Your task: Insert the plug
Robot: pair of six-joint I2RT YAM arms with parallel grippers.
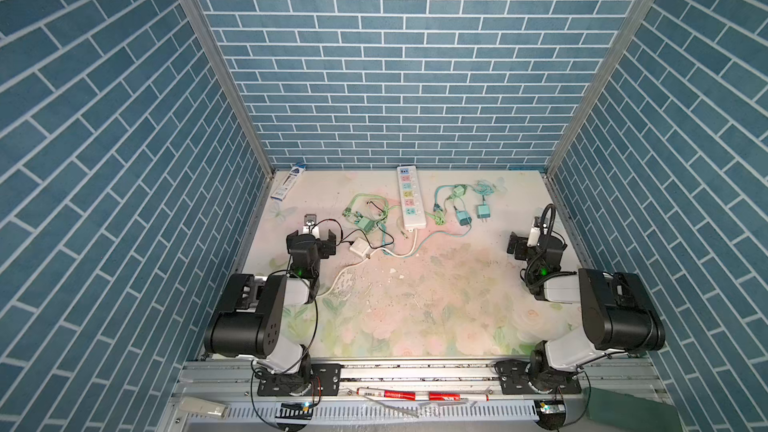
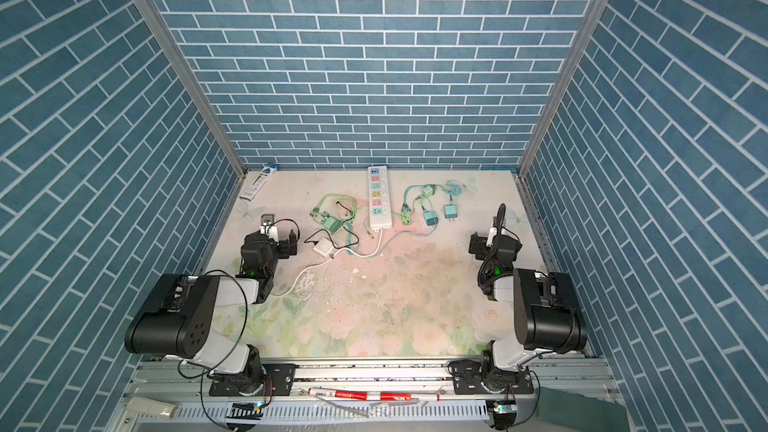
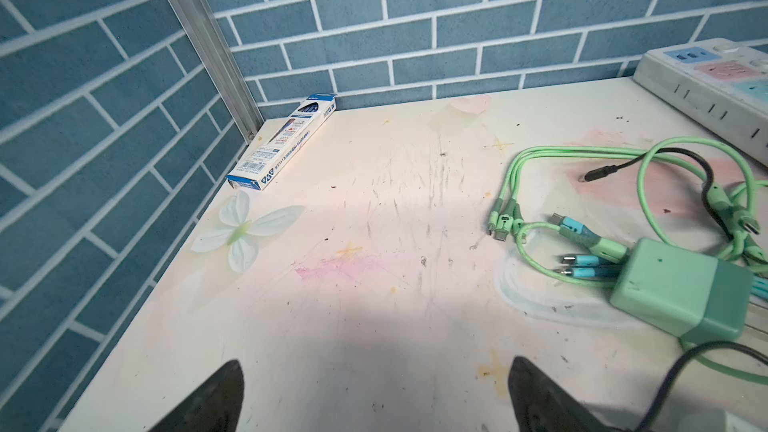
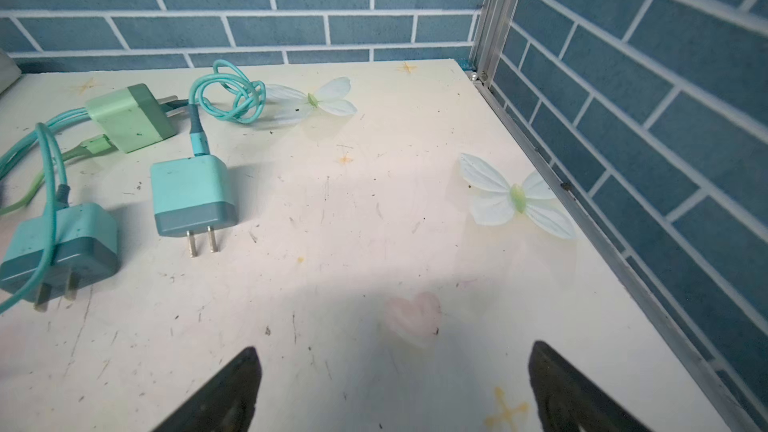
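A white power strip (image 1: 410,197) with coloured sockets lies at the back middle of the table; its end shows in the left wrist view (image 3: 706,85). Three plugs lie right of it: a teal plug (image 4: 193,197) with two bare prongs, a darker teal plug (image 4: 58,251) and a light green plug (image 4: 129,116). A green plug (image 3: 681,288) with tangled green cables lies left of the strip. My left gripper (image 1: 312,236) (image 3: 376,363) is open and empty, over bare table left of the green plug. My right gripper (image 1: 537,241) (image 4: 395,347) is open and empty, right of the teal plugs.
A white adapter (image 1: 358,248) with black and white leads lies beside the left gripper. A blue-and-white pen box (image 3: 286,139) sits in the back left corner. Brick-pattern walls close three sides. Red-and-white markers (image 1: 386,394) lie on the front rail.
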